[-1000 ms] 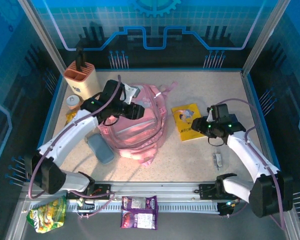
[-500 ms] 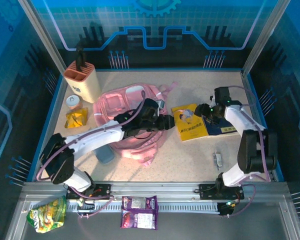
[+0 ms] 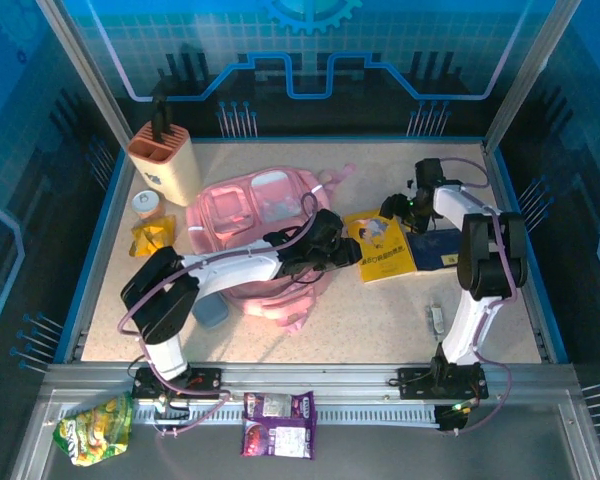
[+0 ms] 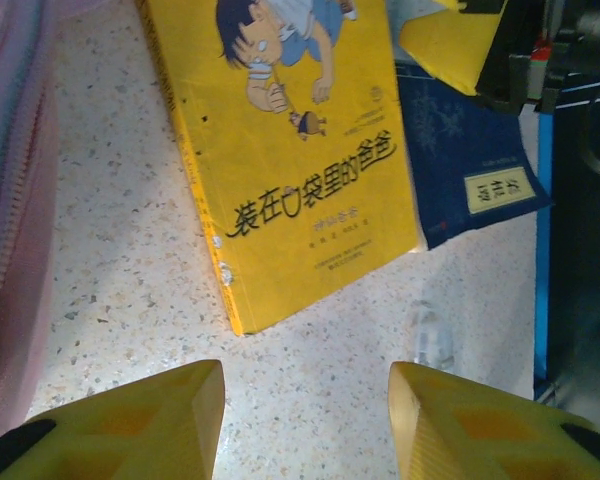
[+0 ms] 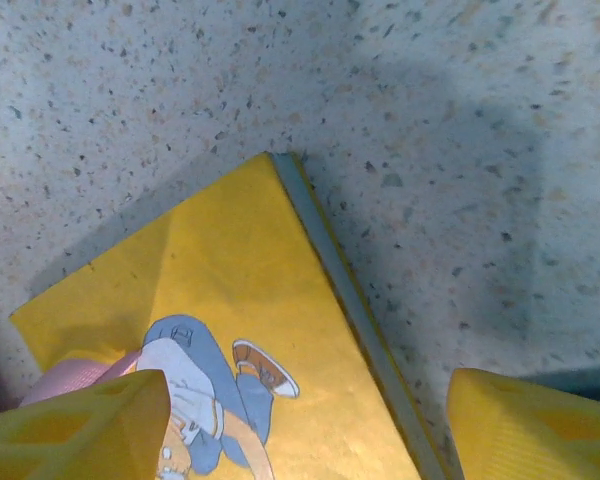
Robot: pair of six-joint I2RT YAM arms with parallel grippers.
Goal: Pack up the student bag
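so in the top view we've got the bag [image 3: 242,212] at 9 o'clock from the book [image 3: 380,250], whose long axis runs about 12 to 6, with our left gripper [image 3: 349,256] half-open and empty at its 9 o'clock edge, nearer the bag, and the right gripper [image 3: 393,209] wide over its 12 o'clock corner.

Bare bench [image 3: 360,320] lies wide along the near side, with a small metal item [image 3: 436,318] at right. The gap between the student bag [image 3: 260,225] and the yellow book [image 3: 378,243] is narrow, with the left arm [image 3: 230,268] stretched into it. A knife block [image 3: 163,160], cup [image 3: 146,203] and snack packet [image 3: 152,238] crowd the far-left corner.
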